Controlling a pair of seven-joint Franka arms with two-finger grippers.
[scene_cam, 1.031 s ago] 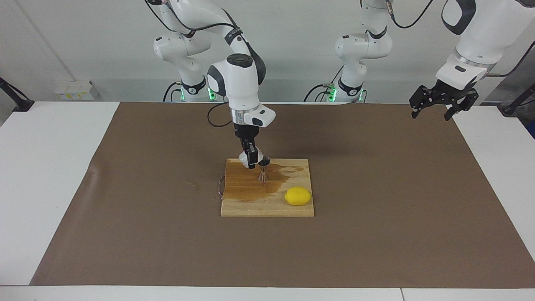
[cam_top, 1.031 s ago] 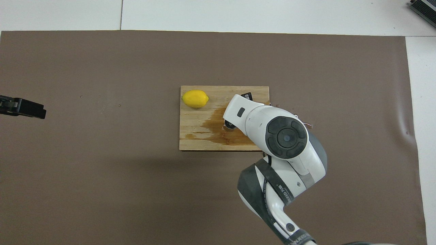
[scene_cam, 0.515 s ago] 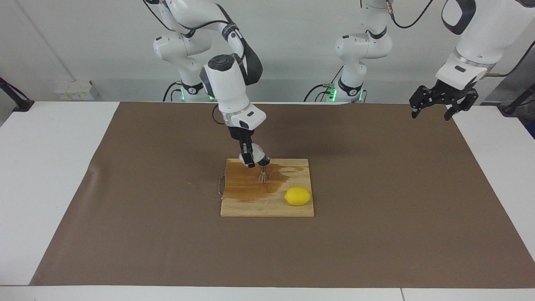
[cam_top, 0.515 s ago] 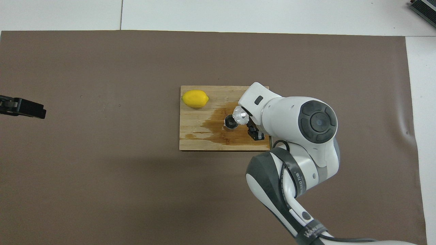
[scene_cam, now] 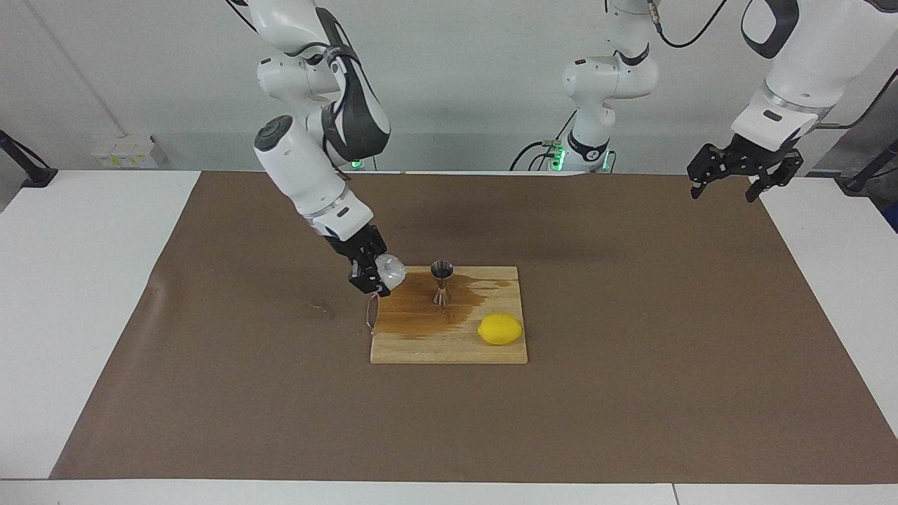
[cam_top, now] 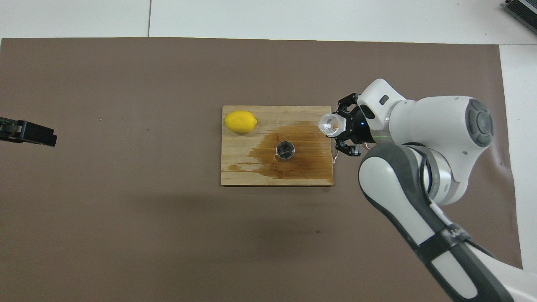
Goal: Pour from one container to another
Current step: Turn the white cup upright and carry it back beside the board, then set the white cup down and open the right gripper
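Right pincer (scene_cam: 379, 275) is closed on the small translucent cup (scene_cam: 390, 272), holding it in the air over the edge of the wooden board (scene_cam: 449, 351) at the right arm's end. The cup lies tilted on its side, mouth toward the jigger (scene_cam: 441, 282); in the overhead view its open mouth (cam_top: 328, 124) faces up and outward. Whether any liquid remains inside cannot be told.

The jigger stands upright on the board near its middle, in a wide brown wet patch (cam_top: 293, 155) that spreads over much of the wood. A lemon (scene_cam: 500, 329) rests on the board's corner toward the left arm's end, farther from the robots than the jigger, apart from it.

Left pincer (scene_cam: 734, 170) hangs with fingers spread over the brown mat's edge at its own end of the surface, holding nothing; that arm waits.

Handling judgement:
- Cup: thin ribbed plastic, very light, soft-walled. It likely dents under a hard squeeze and could pop out of the grip. Best held across the mid-body, where the ribs give purchase, leaving the rim free.
- Jigger: steel, stiff, smooth; narrow waist and small foot make it tippy, and the wet wood may let it slide. The waist is the natural place to take hold.
- The jigger's mouth is small, so spill risk is high.
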